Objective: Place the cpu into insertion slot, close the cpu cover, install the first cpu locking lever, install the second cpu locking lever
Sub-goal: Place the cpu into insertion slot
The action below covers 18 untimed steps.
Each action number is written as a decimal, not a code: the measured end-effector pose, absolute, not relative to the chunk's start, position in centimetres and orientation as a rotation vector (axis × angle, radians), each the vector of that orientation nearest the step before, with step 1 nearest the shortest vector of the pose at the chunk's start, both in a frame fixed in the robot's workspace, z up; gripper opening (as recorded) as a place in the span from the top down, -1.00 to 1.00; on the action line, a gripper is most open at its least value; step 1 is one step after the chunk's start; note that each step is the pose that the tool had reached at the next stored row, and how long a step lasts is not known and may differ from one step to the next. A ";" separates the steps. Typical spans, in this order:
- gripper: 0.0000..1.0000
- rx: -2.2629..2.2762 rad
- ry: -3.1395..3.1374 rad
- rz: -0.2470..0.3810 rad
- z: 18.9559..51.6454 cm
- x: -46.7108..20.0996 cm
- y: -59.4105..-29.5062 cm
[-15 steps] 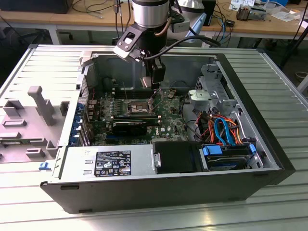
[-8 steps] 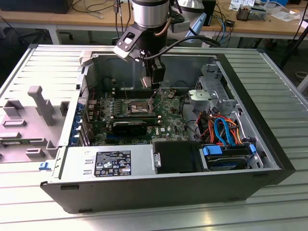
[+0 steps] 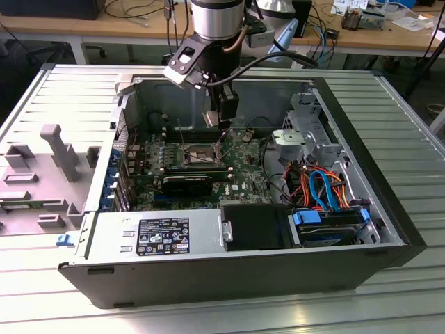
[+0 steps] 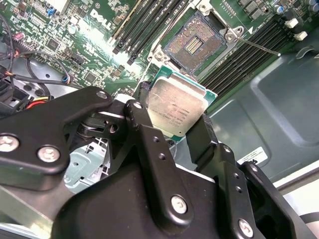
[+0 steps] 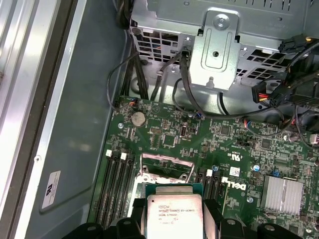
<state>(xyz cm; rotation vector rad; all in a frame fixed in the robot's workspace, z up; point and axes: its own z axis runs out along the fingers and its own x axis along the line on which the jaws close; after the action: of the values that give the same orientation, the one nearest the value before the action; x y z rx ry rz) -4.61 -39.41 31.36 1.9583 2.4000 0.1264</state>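
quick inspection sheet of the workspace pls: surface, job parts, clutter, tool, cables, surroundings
surface: ribbed metal table carrying an open computer case
job's things: cpu held off the board, not yet seated; insertion slot empty, dark centre exposed; cpu cover looks swung open
clutter: grey plastic fixture on the table at the exterior view's left
grippers: tool shut on the cpu
cables: orange and blue cables bundled inside the case at the exterior view's right
surroundings: wooden bench behind the table

Cannot see most of the insertion slot (image 5: 141, 183) behind the cpu (image 5: 173, 219) (itself cropped at the edge), first wrist view.
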 end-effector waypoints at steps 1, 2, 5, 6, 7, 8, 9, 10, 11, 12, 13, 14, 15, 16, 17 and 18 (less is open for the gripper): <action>-0.08 1.959 2.399 0.126 31.4 -4.6 -39.4; -0.08 1.960 2.398 0.126 31.4 -4.6 -39.4; -0.08 1.963 2.396 0.126 31.4 -4.6 -39.4; -0.08 1.964 2.395 0.126 31.4 -4.6 -39.4; -0.08 1.965 2.394 0.126 31.3 -4.6 -39.4; -0.08 1.966 2.393 0.126 31.3 -4.6 -39.4; -0.08 1.967 2.393 0.126 31.3 -4.6 -39.4; -0.08 1.968 2.392 0.126 31.3 -4.6 -39.4; -0.08 1.968 2.391 0.126 31.3 -4.6 -39.4; -0.08 1.969 2.391 0.126 31.3 -4.6 -39.4; -0.08 1.970 2.390 0.126 31.3 -4.6 -39.4; -0.08 1.970 2.390 0.126 31.3 -4.6 -39.4; -0.08 1.971 2.389 0.126 31.3 -4.6 -39.4; -0.08 1.972 2.388 0.126 31.3 -4.6 -39.4; -0.08 1.973 2.387 0.126 31.3 -4.6 -39.4; -0.08 1.974 2.387 0.126 31.3 -4.6 -39.4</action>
<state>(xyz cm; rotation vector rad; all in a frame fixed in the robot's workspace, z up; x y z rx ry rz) -4.61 -39.41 31.34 1.9737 2.3866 0.1258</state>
